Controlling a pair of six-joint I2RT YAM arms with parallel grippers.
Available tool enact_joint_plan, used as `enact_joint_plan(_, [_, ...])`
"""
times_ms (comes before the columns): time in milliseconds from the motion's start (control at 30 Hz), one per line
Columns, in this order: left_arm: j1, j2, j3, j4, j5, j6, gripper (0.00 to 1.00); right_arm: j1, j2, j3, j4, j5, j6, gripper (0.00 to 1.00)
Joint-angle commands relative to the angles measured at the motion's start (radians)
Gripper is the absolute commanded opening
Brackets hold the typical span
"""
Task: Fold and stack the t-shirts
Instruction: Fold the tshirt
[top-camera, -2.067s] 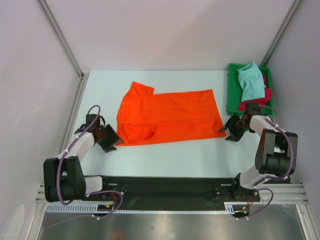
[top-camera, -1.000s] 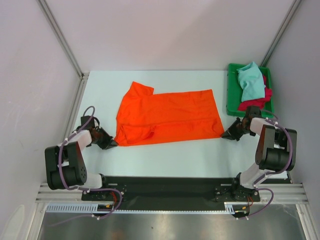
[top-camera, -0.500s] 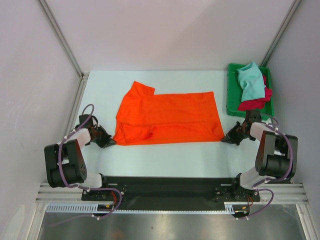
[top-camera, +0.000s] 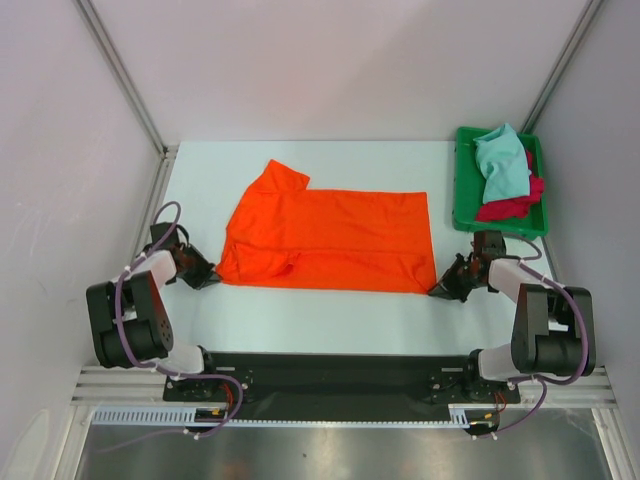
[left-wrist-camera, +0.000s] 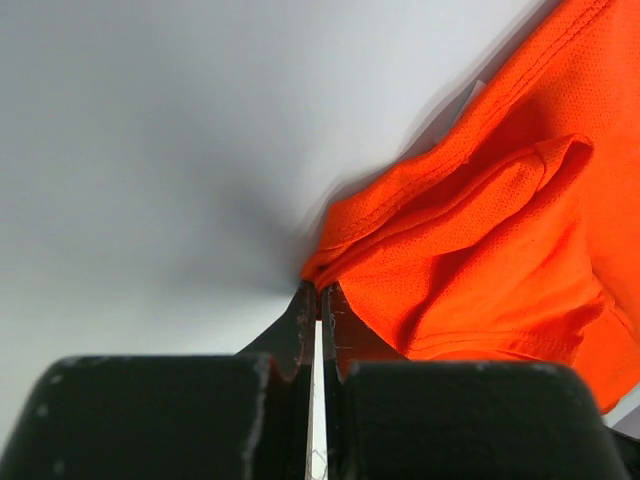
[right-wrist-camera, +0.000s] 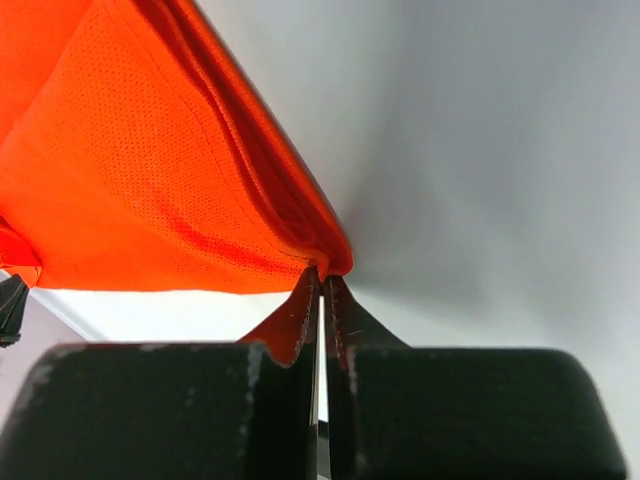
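A bright orange t-shirt (top-camera: 330, 237) lies spread across the middle of the white table. My left gripper (top-camera: 213, 277) is shut on its near left corner, and the pinched cloth (left-wrist-camera: 330, 265) shows at the fingertips (left-wrist-camera: 303, 300). My right gripper (top-camera: 434, 291) is shut on the near right corner, where the folded hem (right-wrist-camera: 330, 258) is nipped between the jaws. A light teal t-shirt (top-camera: 500, 165) and a crimson red t-shirt (top-camera: 512, 205) lie crumpled in the green tray (top-camera: 462, 190) at the back right.
The green tray stands against the right wall just beyond my right arm (top-camera: 545, 320). Metal frame posts (top-camera: 120, 75) run along the left and right walls. The arm bases sit on a black rail (top-camera: 330, 375) at the near edge.
Both grippers have closed on the orange t-shirt's near corners. The near edge has been drawn toward the arms, the right corner pulled nearer and the left corner shifted left.
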Motion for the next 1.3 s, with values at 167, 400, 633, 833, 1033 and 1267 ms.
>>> enact_joint_plan(167, [0.023,-0.111,-0.108,-0.040,-0.084,-0.026,0.00,-0.113,0.014,0.038,-0.113,0.103,-0.096,0.00])
enact_joint_plan(400, [0.049,-0.196,-0.122,-0.135,-0.132,-0.080,0.00,-0.123,-0.017,0.060,-0.175,0.134,-0.087,0.00])
enact_joint_plan(633, [0.055,-0.406,-0.111,-0.288,-0.139,-0.183,0.68,-0.116,-0.084,0.172,-0.279,0.149,-0.101,0.32])
enact_joint_plan(833, [0.043,-0.423,-0.033,-0.228,-0.064,-0.064,0.68,0.019,-0.107,0.357,-0.293,0.181,-0.152,0.51])
enact_joint_plan(1033, [-0.092,-0.284,0.178,-0.132,0.013,0.059,0.48,0.087,0.096,0.578,-0.223,0.198,-0.185,0.56])
enact_joint_plan(1267, [-0.167,0.061,0.451,0.040,0.084,0.223,0.45,0.130,0.426,0.932,-0.224,0.223,-0.233,0.47])
